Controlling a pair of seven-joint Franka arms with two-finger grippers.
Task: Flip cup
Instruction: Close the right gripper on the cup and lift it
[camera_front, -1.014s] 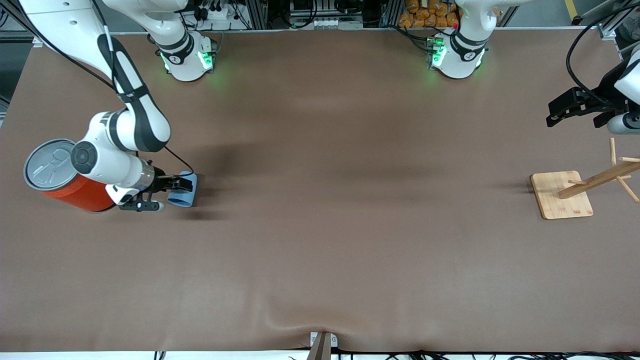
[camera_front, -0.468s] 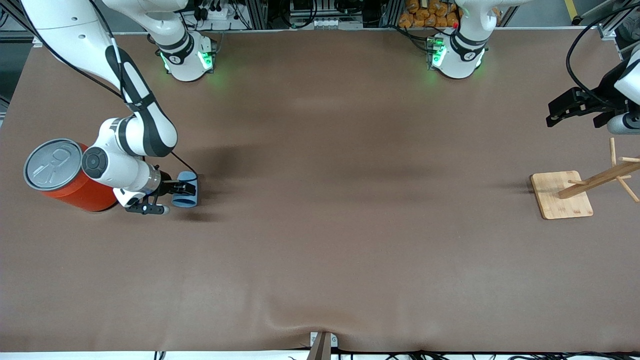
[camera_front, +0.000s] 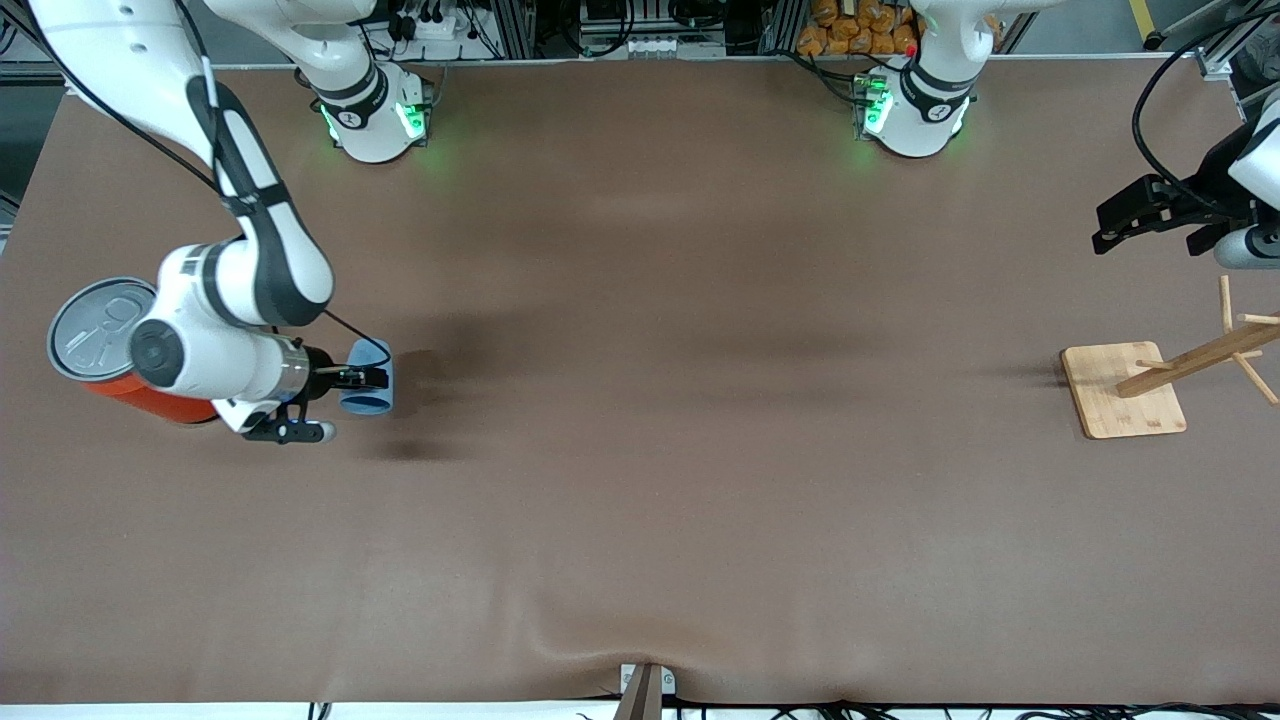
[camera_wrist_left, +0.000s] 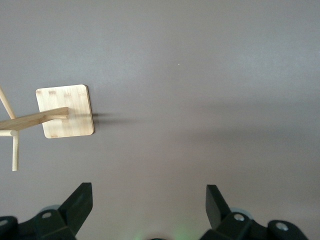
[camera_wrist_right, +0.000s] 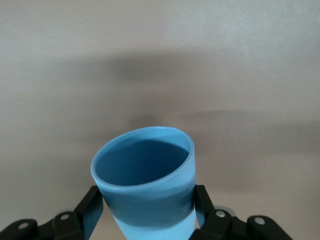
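- The right gripper (camera_front: 366, 378) is clamped on the cup (camera_front: 368, 378), one finger on each side of its light blue wall, and holds it just above the table (camera_front: 640, 450) beside the orange can (camera_front: 110, 350).
- In the right wrist view the cup (camera_wrist_right: 145, 185) lies tilted in the grip with its dark blue mouth pointing toward the wrist, so the flip looks only partly made.
- The grip sits low on a smooth tapered wall; I judge the cup could slide out toward its narrow end as the wrist rolls.
- The right arm's wrist is close over the can, so a wide swing could knock it.
- The left gripper (camera_wrist_left: 145, 205) waits with fingers apart, well away from the can, above the wooden rack (camera_front: 1150, 385).
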